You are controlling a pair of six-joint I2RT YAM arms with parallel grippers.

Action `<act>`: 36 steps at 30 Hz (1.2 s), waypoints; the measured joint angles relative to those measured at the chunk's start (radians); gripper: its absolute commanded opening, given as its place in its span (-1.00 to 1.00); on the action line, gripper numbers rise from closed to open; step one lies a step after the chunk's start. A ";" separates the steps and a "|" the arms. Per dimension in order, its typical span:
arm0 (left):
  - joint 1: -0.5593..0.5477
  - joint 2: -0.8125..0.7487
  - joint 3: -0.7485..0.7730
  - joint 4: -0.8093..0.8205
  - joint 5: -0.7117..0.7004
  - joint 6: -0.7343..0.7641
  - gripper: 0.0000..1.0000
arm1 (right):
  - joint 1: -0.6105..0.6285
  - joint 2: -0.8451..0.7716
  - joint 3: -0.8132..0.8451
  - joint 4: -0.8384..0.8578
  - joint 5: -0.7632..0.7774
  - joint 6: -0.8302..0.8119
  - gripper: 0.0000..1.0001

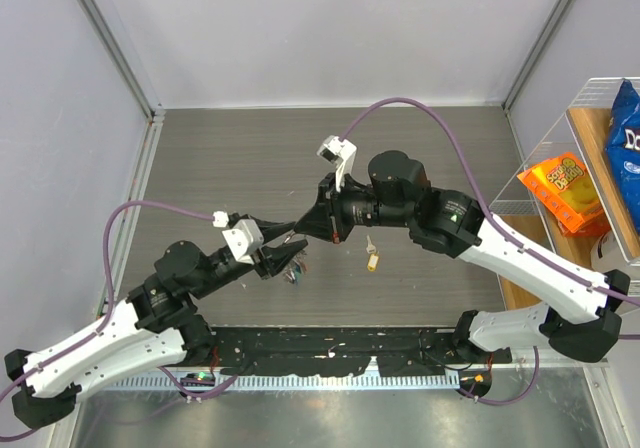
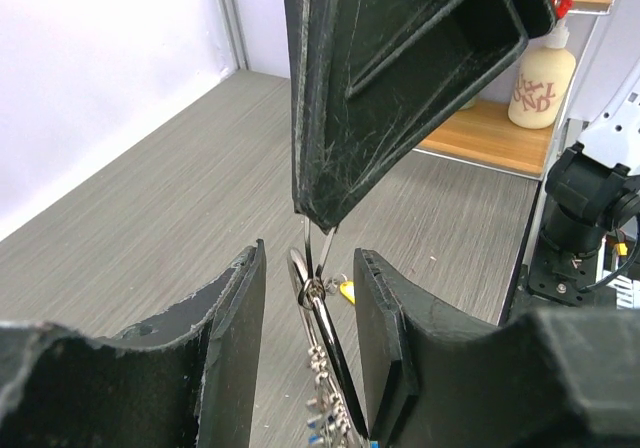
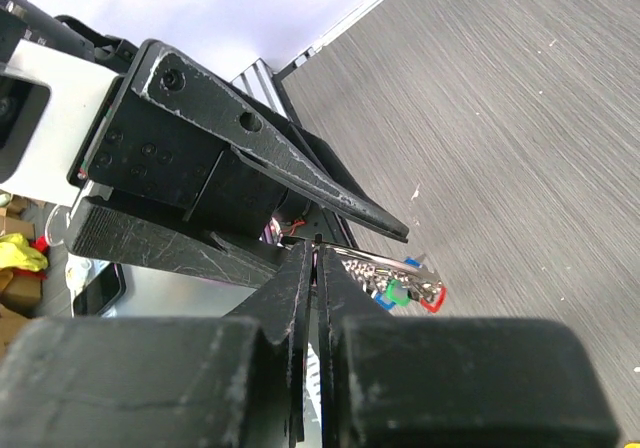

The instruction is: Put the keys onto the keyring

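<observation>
Now R gripper (image 3: 315, 250) pinches shut on keyring (image 2: 298, 273); L gripper (image 2: 309, 256) half-open astride it, not touching. Some keys (image 2: 318, 423) hang below ring, yellow key (image 1: 373, 261) on desk (image 1: 230, 168) nearby. Keep ring steady, close L slowly.

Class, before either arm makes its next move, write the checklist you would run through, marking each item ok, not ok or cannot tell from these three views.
1. Right gripper shut on the keyring: ok.
2. Left gripper open, one finger on each side of the ring: ok.
3. Green, red and blue keys hanging at the ring: ok, they appear strung on it.
4. Yellow key on the ring: not ok, it lies apart on the table.
5. Ring's split spread for threading: cannot tell.
</observation>
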State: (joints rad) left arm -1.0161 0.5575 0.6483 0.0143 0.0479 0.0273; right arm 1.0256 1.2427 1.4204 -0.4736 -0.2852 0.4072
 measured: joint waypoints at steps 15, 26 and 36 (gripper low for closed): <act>0.000 -0.031 -0.020 0.015 -0.047 0.034 -0.06 | 0.000 0.054 0.115 -0.141 0.088 0.011 -0.89; 0.000 -0.029 -0.013 0.019 -0.067 0.034 -0.05 | 0.006 0.065 0.115 -0.179 0.107 0.010 -0.88; 0.000 -0.001 0.001 0.018 -0.066 0.034 -0.18 | 0.010 0.068 0.122 -0.199 0.122 0.010 -0.88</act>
State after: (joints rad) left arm -1.0161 0.5568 0.6495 0.0322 -0.0177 0.0616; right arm 1.0351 1.3106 1.5429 -0.6727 -0.1627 0.4171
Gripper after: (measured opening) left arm 0.435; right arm 0.077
